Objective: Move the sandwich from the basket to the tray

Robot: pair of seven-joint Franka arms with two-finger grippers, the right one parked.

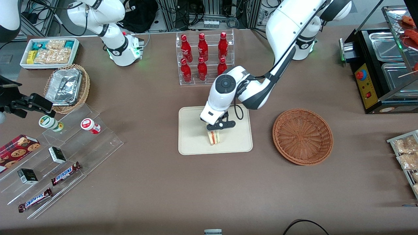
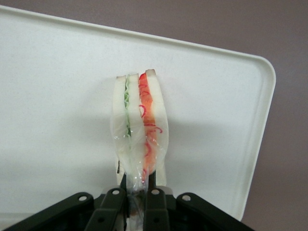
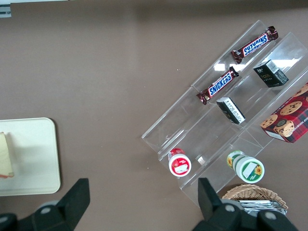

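The jaws are opening on the sandwich, which stands on the tray. The basket sits nearby on the worktop

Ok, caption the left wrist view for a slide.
Gripper opening on the wrapped sandwich, releasing it on the tray.

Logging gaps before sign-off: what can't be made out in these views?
- Front view: the tool covers the top of the sandwich.
- Left wrist view: whether the sandwich touches the tray is unclear.
- Right wrist view: the frame edge cuts off most of the sandwich.
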